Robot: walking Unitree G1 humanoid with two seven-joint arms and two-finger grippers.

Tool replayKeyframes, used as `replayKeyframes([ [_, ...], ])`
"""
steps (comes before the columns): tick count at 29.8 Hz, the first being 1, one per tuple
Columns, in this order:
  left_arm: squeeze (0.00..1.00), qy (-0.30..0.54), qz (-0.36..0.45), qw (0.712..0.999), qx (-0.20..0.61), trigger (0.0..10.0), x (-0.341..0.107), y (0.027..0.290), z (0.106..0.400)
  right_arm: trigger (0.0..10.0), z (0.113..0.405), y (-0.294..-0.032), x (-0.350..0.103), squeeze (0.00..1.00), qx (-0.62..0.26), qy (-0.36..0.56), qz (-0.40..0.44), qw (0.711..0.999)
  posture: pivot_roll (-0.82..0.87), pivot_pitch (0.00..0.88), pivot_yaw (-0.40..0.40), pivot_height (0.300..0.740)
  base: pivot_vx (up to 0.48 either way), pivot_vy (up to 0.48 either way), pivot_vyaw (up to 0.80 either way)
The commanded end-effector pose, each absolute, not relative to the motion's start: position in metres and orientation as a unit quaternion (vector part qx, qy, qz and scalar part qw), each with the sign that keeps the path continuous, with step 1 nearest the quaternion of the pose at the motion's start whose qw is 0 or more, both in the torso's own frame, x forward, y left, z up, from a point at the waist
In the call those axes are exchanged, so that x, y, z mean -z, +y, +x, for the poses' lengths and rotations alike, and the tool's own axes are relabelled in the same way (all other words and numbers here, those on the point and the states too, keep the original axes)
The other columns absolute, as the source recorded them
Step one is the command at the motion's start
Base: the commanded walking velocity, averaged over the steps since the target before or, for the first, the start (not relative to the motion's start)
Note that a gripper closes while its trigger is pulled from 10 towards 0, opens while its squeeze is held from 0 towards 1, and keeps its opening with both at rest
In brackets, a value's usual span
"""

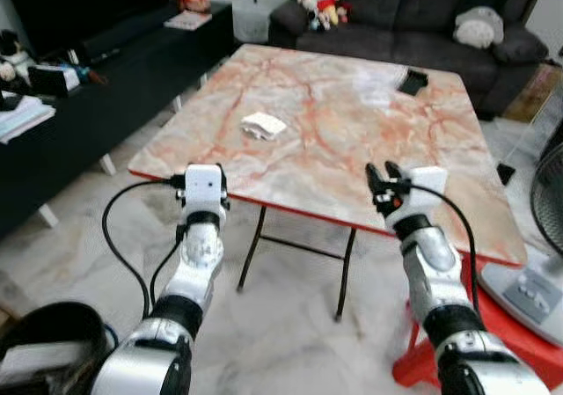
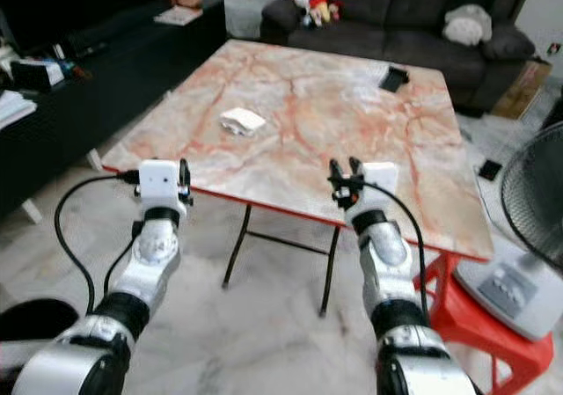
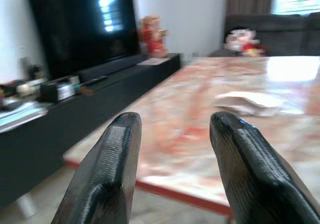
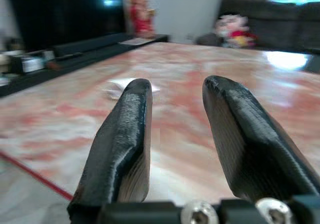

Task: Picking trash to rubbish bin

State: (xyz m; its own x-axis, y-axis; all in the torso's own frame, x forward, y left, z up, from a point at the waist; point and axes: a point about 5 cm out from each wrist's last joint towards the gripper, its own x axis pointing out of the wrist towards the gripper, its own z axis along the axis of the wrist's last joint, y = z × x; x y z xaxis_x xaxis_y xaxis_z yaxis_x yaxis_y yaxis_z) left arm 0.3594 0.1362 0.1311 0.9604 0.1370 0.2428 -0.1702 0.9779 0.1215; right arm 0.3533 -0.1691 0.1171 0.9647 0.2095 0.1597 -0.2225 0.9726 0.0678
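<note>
A crumpled white piece of paper trash lies on the marble-patterned table, left of its middle. My left gripper hovers at the table's near left edge, open and holding nothing; the trash is ahead of it and to the right. Over the table's near edge stands my right gripper, open and empty, with the trash farther ahead to its left. On the floor at the bottom left sits a dark round container, possibly the bin.
A black low TV cabinet runs along the left. A dark sofa with plush toys stands behind the table. A black object lies at the table's far right. A red stool and a fan stand at the right.
</note>
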Motion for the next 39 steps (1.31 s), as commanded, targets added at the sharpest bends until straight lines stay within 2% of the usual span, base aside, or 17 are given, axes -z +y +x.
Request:
replayKeyframes([
  [1,0.00,-0.118,0.070,0.986,-0.091,10.0,-0.1339,0.1436,0.3609,10.0,0.3576,-0.1591,-0.1255,0.00,-0.123,-0.087,0.051,0.987,-0.05,0.000,-0.060,0.740,0.394,0.000,0.00],
  [20,0.00,-0.118,0.070,0.986,-0.093,10.0,-0.1354,0.1455,0.3618,10.0,0.3577,-0.1592,-0.1255,0.00,-0.118,-0.087,0.060,0.987,-0.04,0.000,-0.061,0.740,0.405,0.000,0.00],
  [24,0.00,-0.119,0.069,0.986,-0.092,10.0,-0.1365,0.1458,0.3623,10.0,0.3582,-0.1583,-0.1260,0.00,-0.119,-0.088,0.066,0.987,-0.04,0.000,-0.058,0.740,0.416,0.000,-0.80],
  [39,0.00,-0.118,0.067,0.987,-0.089,10.0,-0.1368,0.1440,0.3626,10.0,0.3575,-0.1596,-0.1257,0.00,-0.119,-0.087,0.055,0.988,-0.04,0.000,-0.061,0.740,0.414,0.000,0.00],
])
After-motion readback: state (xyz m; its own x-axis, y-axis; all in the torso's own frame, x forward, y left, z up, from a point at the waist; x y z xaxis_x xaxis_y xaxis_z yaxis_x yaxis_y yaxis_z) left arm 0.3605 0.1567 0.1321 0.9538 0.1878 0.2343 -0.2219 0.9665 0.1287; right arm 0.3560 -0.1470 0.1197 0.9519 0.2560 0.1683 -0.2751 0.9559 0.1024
